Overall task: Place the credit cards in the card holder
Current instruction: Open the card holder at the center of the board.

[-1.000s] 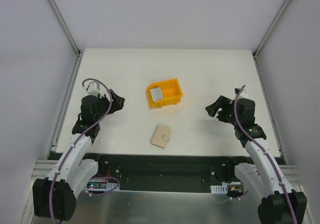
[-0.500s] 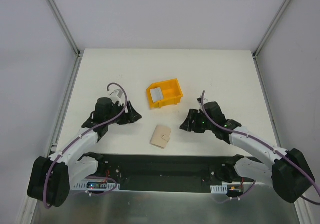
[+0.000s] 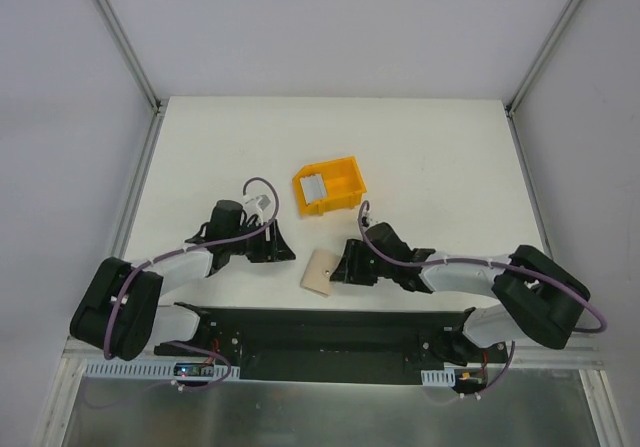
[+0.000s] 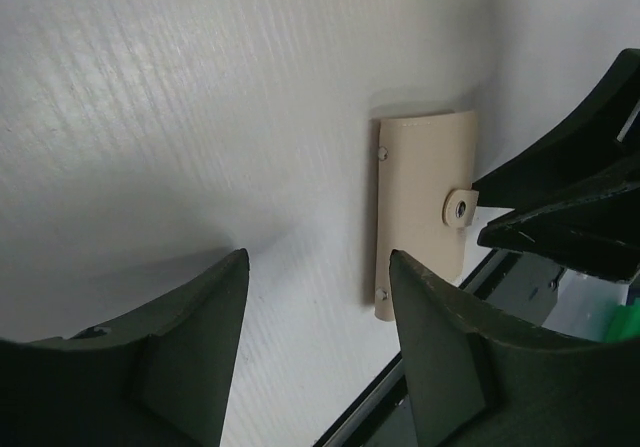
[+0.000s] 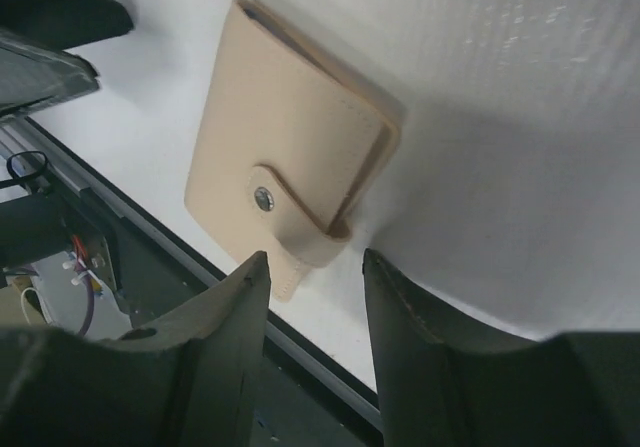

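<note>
Your arms are now in beside the card holder (image 3: 321, 271) — left end effector (image 3: 284, 249) and right end effector (image 3: 345, 267) narrowed partway, empty — so opening it comes next

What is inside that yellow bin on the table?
Silvery-grey credit cards lie at its left side; the rest of the yellow bin looks bare. How many are stacked cannot be told.
</note>
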{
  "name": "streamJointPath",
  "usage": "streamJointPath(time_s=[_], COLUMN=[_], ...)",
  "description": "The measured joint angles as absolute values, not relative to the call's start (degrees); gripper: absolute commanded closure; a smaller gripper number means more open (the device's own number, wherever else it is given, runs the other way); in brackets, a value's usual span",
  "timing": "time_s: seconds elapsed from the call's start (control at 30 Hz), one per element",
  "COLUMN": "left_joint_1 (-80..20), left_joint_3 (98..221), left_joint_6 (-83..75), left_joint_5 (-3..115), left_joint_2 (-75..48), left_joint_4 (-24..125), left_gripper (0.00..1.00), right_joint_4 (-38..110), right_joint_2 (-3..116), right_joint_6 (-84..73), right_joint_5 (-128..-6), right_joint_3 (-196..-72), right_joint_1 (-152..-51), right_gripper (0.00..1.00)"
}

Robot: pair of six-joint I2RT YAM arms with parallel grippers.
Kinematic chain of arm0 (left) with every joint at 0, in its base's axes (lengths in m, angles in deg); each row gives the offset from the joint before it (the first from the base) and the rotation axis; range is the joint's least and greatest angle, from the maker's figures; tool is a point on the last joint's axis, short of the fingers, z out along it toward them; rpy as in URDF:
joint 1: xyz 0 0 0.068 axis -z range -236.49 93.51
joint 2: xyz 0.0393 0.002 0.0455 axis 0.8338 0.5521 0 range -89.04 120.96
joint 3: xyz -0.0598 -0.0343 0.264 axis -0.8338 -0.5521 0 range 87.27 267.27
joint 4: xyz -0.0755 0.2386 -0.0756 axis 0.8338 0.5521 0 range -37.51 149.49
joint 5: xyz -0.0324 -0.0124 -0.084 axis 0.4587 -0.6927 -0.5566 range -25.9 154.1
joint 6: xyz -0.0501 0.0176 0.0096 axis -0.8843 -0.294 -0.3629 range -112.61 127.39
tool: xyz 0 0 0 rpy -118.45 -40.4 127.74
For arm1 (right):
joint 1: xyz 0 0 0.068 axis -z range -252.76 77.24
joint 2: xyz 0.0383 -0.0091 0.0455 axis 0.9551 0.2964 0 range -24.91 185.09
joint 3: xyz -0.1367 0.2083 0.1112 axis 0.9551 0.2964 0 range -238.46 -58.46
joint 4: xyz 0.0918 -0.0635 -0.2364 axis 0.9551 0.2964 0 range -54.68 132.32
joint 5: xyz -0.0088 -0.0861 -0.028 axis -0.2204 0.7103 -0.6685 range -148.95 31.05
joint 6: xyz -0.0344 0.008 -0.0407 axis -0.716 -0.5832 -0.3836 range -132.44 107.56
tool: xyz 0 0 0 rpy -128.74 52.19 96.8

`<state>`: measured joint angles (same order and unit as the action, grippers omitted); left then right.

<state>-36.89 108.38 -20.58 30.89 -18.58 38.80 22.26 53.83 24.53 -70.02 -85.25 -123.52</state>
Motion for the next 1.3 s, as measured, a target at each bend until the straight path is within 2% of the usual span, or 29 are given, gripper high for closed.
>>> streamJointPath(time_s=[0.13,0.43,0.67,0.73,1.0,1.1,1.3], left_joint_1=[-36.5,-36.2,-36.0,-35.8,-35.8,-35.8,-35.8], left_joint_3=[107.5,104.9,103.6,103.5,103.2,103.2,103.7], left_joint_6=[-21.0,-24.7,-28.1,-28.7,-29.3,-29.3,-29.3], left_joint_5=[27.0,19.7,15.5,15.2,16.0,16.2,16.0], left_joint_2=[-14.4,-6.7,-1.5,-1.1,-1.0,-0.9,-0.9], left_joint_4=[34.7,22.1,14.0,13.0,13.8,14.0,14.6], left_gripper=[0.46,0.6,0.64,0.67,0.95,0.99,1.0], right_joint_4=[18.3,11.2,7.2,6.6,5.7,5.7,5.6], right_joint_2=[56.9,60.5,62.6,62.8,63.2,63.2,63.2], right_joint_6=[27.6,33.2,35.4,35.6,35.5,35.4,34.1], right_joint_5=[-68.8,-66.2,-65.7,-65.7,-65.8,-65.8,-66.0], right_joint_3=[-85.8,-85.3,-85.0,-84.9,-84.9,-84.9,-84.9], right_joint_1=[-126.3,-128.1,-128.1,-128.1,-128.1,-128.1,-128.1], right_gripper=[0.59,0.64,0.65,0.65,0.65,0.65,0.65])
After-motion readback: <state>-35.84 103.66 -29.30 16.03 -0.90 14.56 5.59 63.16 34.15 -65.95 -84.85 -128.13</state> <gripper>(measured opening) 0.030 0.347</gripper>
